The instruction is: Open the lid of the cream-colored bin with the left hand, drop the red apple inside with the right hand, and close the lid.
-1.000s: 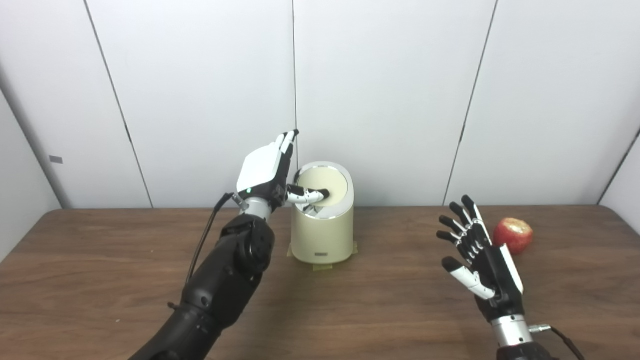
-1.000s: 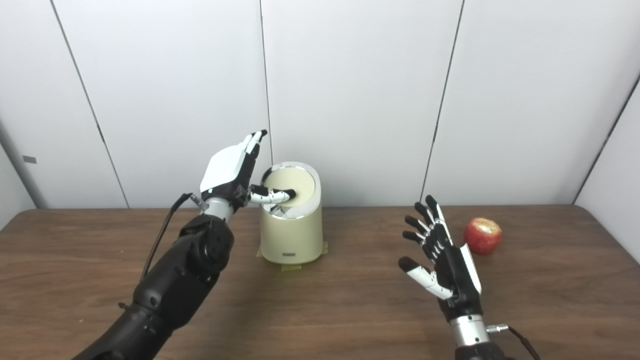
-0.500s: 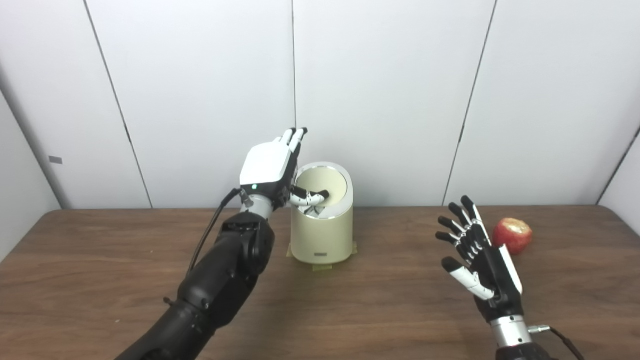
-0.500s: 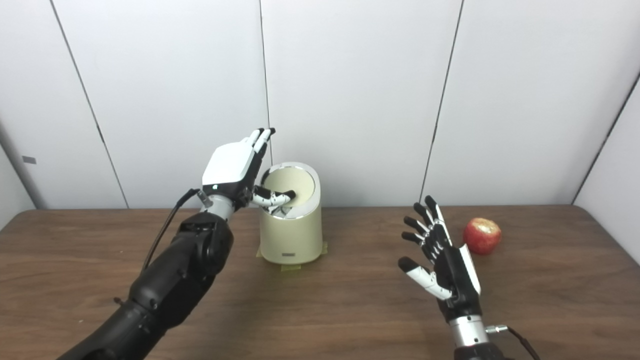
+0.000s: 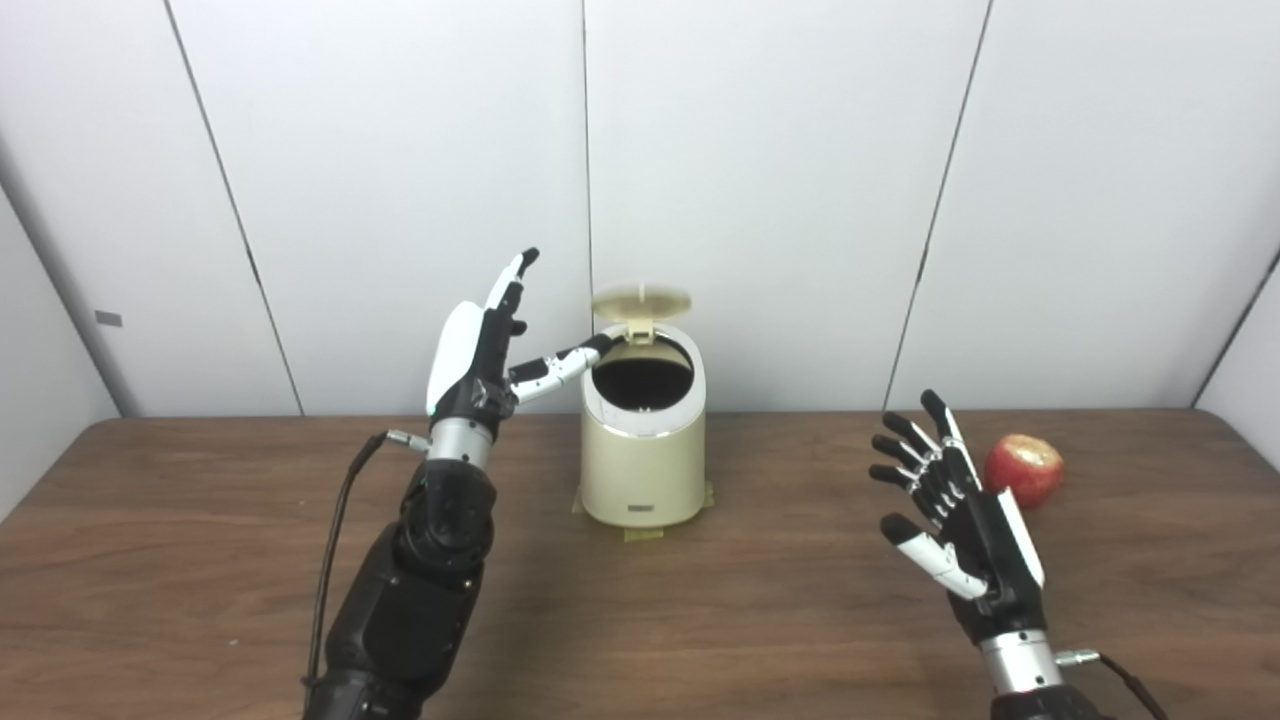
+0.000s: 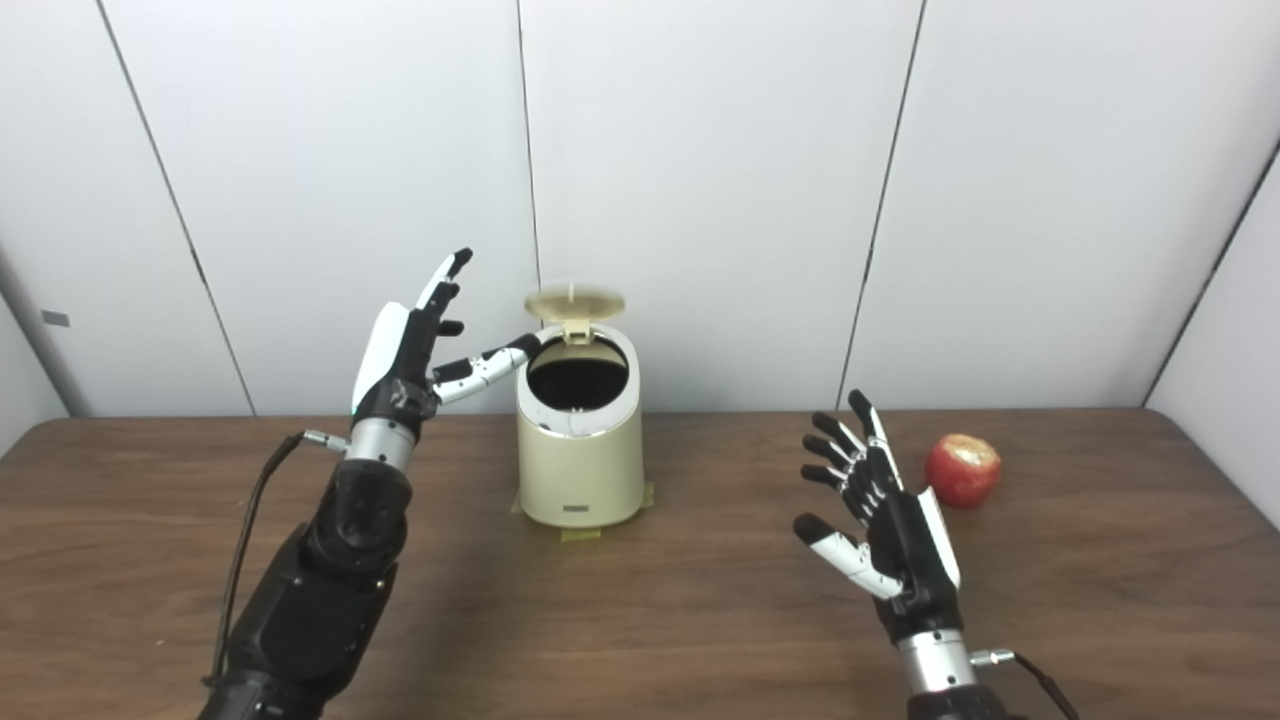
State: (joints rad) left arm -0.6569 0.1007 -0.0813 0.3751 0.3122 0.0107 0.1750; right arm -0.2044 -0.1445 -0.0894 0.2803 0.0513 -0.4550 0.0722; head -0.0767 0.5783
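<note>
Lid [image 5: 641, 299] stands up, cream-colored bin [image 5: 644, 468] gaping; left hand [image 5: 476, 352] spread beside its rim, empty. Right hand [image 5: 958, 528] splayed wide near the red apple [image 5: 1024, 469], ungrasped on the table [image 5: 200, 520]. Drop and closing remain.

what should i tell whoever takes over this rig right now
Left hand: open, holding nothing, raised beside the bin's left side, thumb stretched toward its rim.
Right hand: open, empty, hovering over the table, just left of the apple, not touching it.
Cream-colored bin: upright at centre-back, lid flipped up, dark opening exposed.
Red apple: resting on the table at far right.
Done: lid opened.
Left: grasp the apple with the right hand, drop it in the bin, close the lid.
</note>
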